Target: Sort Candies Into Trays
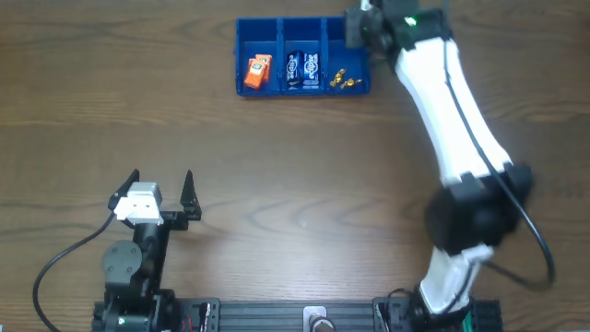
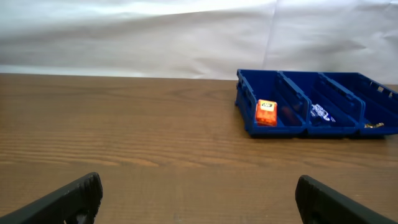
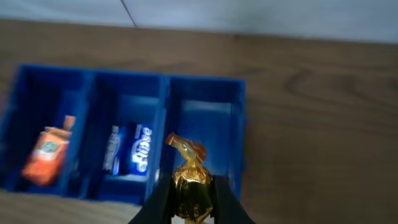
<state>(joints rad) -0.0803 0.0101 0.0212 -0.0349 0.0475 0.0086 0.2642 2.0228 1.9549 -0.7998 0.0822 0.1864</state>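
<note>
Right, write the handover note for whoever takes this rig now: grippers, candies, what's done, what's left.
Left gripper: open, holding nothing, near its own base and far from the tray.
Right gripper: shut on a gold-wrapped candy, raised above the blue tray, roughly over its right compartment.
Tray, seen from above: orange candy in the left compartment, blue candies in the middle, gold candies in the right.
Done: those are sorted by kind.
Left: release the held candy in with the other gold ones.
</note>
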